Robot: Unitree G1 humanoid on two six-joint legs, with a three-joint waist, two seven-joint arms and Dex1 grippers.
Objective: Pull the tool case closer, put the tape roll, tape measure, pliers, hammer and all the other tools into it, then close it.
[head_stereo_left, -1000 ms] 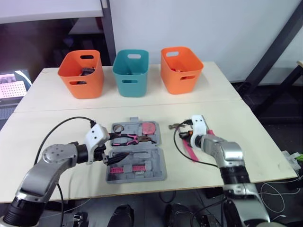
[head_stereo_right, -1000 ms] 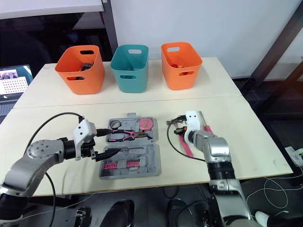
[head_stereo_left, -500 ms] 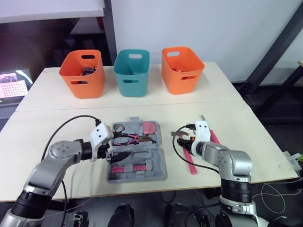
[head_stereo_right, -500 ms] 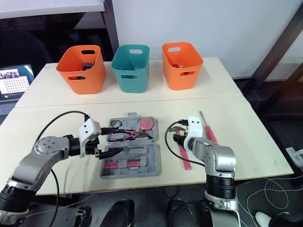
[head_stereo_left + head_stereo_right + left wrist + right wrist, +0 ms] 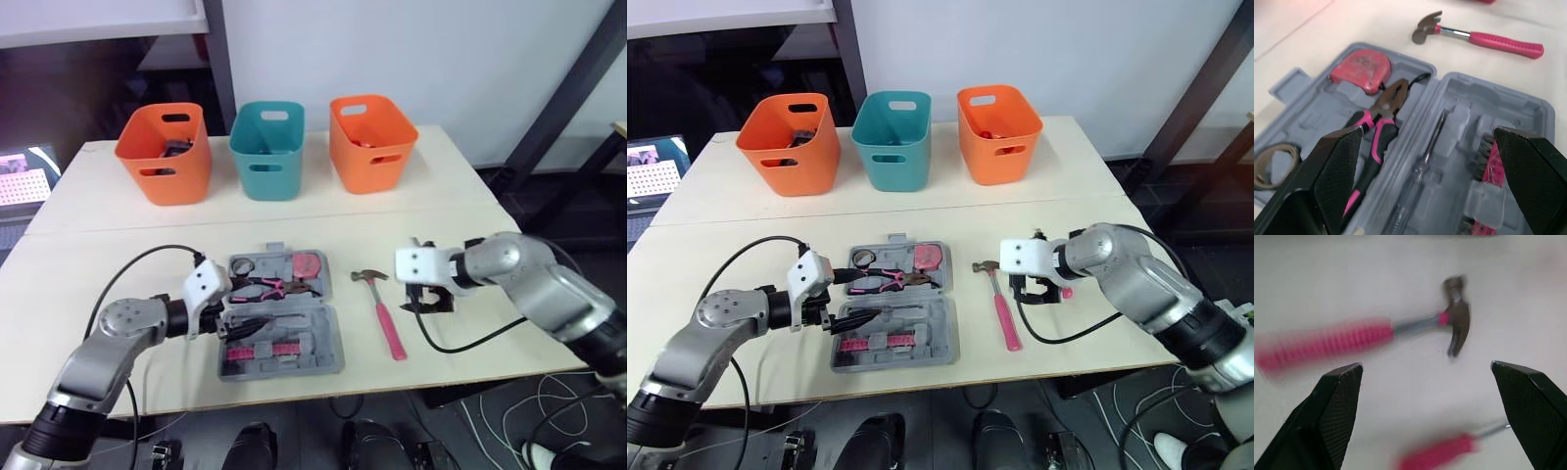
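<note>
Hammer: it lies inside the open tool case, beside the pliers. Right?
Not inside. The hammer lies on the table, to the right of the open tool case and apart from it; the pliers are in the case. The left eye view shows this.

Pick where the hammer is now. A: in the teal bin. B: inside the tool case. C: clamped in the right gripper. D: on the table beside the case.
D: the hammer lies flat on the table, between the open tool case and the open right gripper, touching neither.
</note>
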